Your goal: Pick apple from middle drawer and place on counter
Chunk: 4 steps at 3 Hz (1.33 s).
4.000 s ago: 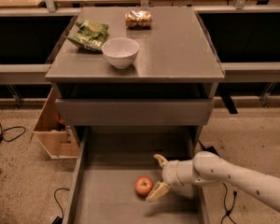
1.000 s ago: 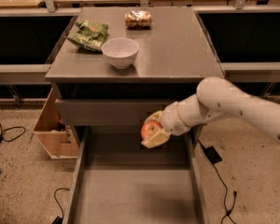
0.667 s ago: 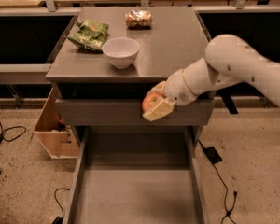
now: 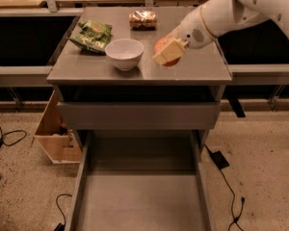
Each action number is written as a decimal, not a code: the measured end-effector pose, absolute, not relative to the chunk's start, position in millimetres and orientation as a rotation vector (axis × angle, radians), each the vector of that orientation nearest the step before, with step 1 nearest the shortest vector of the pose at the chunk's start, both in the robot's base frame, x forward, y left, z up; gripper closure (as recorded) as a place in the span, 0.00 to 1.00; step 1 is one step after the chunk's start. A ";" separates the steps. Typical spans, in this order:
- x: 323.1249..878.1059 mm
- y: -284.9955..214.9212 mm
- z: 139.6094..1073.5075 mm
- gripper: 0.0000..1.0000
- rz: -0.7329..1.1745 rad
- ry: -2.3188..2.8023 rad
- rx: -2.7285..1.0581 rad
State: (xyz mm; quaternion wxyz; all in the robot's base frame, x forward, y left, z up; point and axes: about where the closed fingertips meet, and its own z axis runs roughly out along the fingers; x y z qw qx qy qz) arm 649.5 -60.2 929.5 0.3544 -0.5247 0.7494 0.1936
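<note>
My gripper (image 4: 166, 50) is shut on the red-orange apple (image 4: 164, 47) and holds it well above the right half of the counter (image 4: 197, 69), to the right of the white bowl (image 4: 124, 54). The cream fingers (image 4: 167, 52) cover the apple's front, so only its top and lower rim show. The apple does not touch the counter. The white arm comes in from the upper right. The middle drawer (image 4: 139, 196) stands pulled out below, its grey floor bare.
A green snack bag (image 4: 91, 34) lies at the counter's back left and a brownish wrapped snack (image 4: 142, 19) at the back middle. A cardboard box (image 4: 55, 134) stands on the floor left of the cabinet. Cables run over the floor on both sides.
The gripper took the apple from the drawer floor, lifted it past the drawer fronts and moved it up and over the counter. The drawer is now empty.
</note>
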 end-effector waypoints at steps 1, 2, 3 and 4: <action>695.6 -76.0 949.0 1.00 0.408 2.013 -1.172; 698.3 -75.9 948.6 1.00 0.417 2.030 -1.136; 702.6 -76.1 949.3 1.00 0.414 2.033 -1.128; 725.4 -77.6 952.9 1.00 0.402 2.045 -1.085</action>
